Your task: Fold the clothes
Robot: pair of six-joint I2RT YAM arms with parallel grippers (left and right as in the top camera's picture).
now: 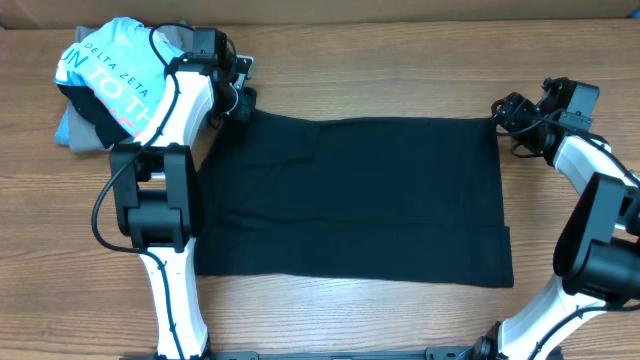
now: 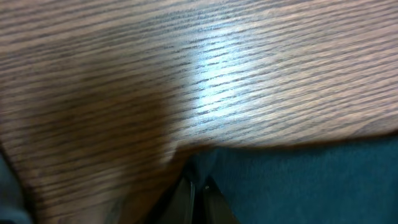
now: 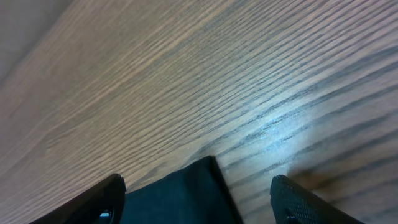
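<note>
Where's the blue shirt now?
Overhead view: the blue shirt is bunched in the far-left corner of the table, over a grey garment, just left of the left tool gripping the black garment.

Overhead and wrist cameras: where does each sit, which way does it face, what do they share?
Overhead: above the table, facing down on the black garment; left arm and right arm show.
Left wrist: on the left gripper, facing a garment corner; its shut fingers pinch it.
Right wrist: on the right gripper, facing another corner between its open fingers.
Shared: garment, table.
</note>
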